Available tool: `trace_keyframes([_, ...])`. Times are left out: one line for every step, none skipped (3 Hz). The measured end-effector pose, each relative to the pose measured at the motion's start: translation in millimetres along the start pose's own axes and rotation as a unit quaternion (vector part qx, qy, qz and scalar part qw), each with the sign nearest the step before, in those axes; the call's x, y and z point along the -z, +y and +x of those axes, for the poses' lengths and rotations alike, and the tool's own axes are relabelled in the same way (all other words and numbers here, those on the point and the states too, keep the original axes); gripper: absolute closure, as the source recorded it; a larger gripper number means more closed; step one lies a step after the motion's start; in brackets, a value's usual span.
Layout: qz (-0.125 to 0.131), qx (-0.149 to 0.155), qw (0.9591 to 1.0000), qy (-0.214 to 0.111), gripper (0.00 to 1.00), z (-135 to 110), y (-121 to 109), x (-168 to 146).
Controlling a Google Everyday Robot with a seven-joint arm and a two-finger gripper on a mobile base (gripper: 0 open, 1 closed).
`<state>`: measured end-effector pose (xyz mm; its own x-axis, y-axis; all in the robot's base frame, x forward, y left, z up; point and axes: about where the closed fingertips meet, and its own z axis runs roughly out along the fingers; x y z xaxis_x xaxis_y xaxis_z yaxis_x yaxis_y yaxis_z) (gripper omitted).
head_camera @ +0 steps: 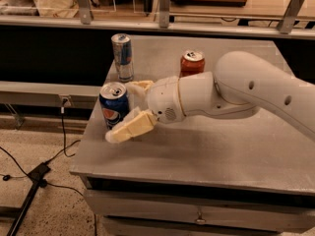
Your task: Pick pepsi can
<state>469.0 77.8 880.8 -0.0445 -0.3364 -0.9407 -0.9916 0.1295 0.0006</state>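
Matt plastic against glossy metal
The gripper (122,111), smooth matt cream plastic, sits at the glossy pepsi can (112,103), left on the dull, rough grey tabletop (221,149).

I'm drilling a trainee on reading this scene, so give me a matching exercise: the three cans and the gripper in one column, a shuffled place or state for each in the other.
1. pepsi can
2. slim blue-and-silver can
3. red-orange can
4. gripper

A. rightmost can, at the back of the table
B. jaws open, near the table's left edge
C. between the jaws
D. back left, behind the pepsi can

Pairs: 1-C, 2-D, 3-A, 4-B
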Motion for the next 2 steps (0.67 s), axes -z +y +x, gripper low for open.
trace_keyframes([-0.003,-0.001,1.0000,-0.001,0.39,0.3,0.5,-2.3])
trace_keyframes([-0.004,0.000,1.0000,-0.001,0.62,-1.0,1.9,-3.7])
